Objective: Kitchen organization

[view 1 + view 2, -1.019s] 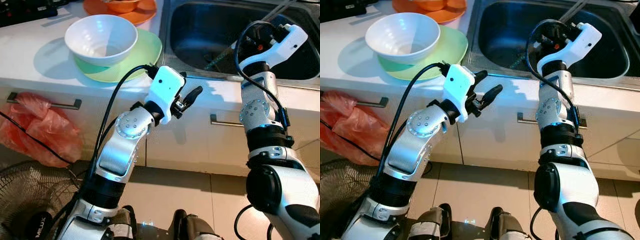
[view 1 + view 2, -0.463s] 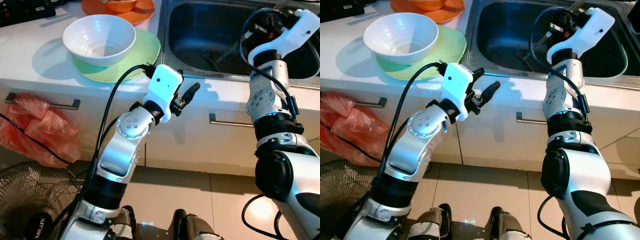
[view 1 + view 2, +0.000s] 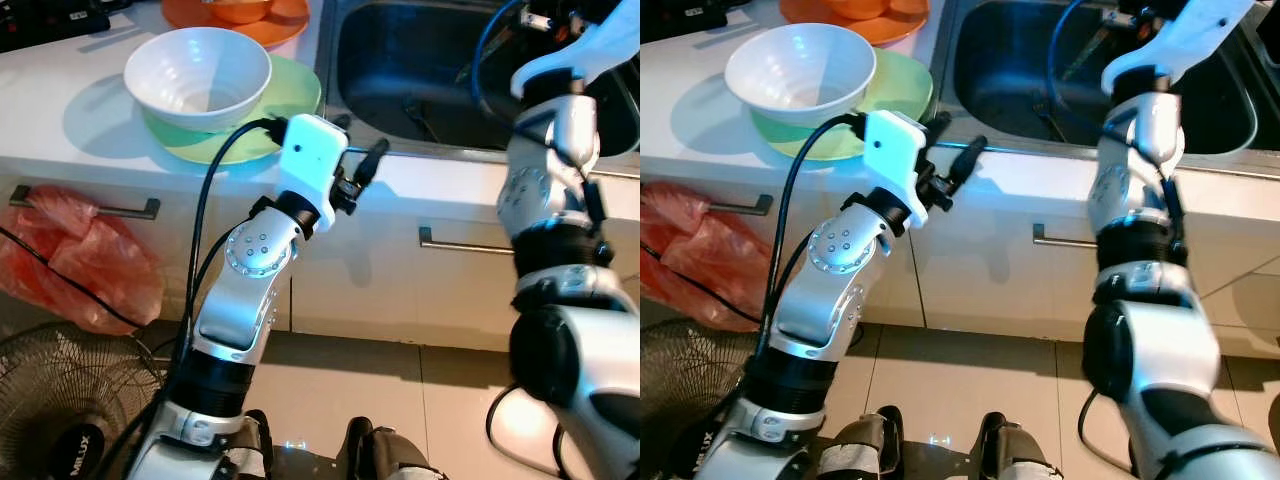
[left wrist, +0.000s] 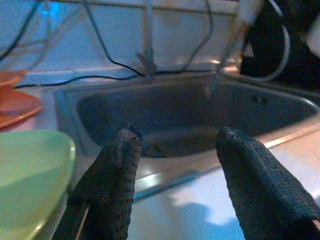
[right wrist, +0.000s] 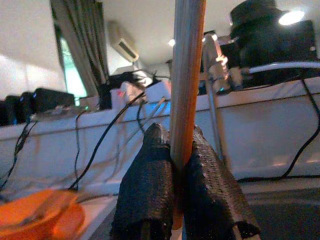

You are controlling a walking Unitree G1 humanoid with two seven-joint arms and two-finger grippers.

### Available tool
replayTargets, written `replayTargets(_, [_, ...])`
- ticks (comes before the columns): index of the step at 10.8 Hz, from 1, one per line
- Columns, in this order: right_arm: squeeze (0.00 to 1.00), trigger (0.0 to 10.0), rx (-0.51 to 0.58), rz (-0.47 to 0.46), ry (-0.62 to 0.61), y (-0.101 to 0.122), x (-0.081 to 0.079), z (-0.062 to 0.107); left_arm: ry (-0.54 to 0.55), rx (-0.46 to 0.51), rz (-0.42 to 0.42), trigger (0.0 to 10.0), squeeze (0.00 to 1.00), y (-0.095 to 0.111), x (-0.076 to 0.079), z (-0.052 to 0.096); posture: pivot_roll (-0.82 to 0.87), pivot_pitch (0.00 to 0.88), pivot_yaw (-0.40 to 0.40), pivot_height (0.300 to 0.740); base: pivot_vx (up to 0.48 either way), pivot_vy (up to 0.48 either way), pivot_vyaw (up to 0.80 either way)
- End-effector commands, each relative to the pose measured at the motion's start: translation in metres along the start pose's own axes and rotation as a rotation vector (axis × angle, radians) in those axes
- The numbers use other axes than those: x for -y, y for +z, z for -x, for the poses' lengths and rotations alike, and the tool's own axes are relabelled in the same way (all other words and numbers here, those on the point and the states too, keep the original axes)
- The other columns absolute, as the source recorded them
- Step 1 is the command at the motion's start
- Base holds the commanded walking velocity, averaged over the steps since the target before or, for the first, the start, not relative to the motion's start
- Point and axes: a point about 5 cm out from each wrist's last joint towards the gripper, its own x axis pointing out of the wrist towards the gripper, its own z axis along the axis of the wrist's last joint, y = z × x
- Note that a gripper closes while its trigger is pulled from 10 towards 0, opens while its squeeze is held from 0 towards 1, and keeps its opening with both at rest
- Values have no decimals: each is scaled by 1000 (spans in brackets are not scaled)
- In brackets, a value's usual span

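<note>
Your right gripper (image 5: 172, 197), fingers clamped on a wooden stick (image 5: 186, 90), lifts it above the sink (image 3: 420, 70) for relocation, I judge; left gripper (image 4: 175, 185), fingers spread, empty, hovers at the counter (image 3: 90, 135) edge.

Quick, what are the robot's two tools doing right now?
Left tool: open, empty, by the sink edge.
Right tool: closed on a wooden stick.

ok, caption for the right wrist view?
Right gripper clamped on a wooden stick, orange plate below.
</note>
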Motion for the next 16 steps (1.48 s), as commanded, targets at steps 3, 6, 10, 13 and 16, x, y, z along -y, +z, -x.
replayTargets(3, [0, 10000, -8, 42, -2, -8, -1, 15, 69, 70, 17, 10000, 0, 3, -3, 1, 153, 234, -60, 740, 0, 0, 0])
replayTargets(6, [0, 10000, -7, 75, -24, -15, -3, 33, 108, 75, 7, 10000, 0, -1, -6, 0, 151, 250, -56, 740, 0, 0, 0])
replayTargets(10, [0, 10000, 102, 129, -20, 1, -9, 40, 105, 120, 12, 10000, 0, 0, -5, 1, 146, 244, -49, 740, 0, 0, 0])
replayTargets(13, [0, 10000, 123, 136, -49, -1, -15, 55, 90, 130, 9, 10000, 0, -3, -2, 2, 146, 235, -41, 740, 0, 0, 0])
replayTargets(16, [0, 10000, 116, 152, -62, -4, -17, 59, 117, 158, 8, 10000, 0, -2, -6, 3, 148, 240, -45, 740, 0, 0, 0])
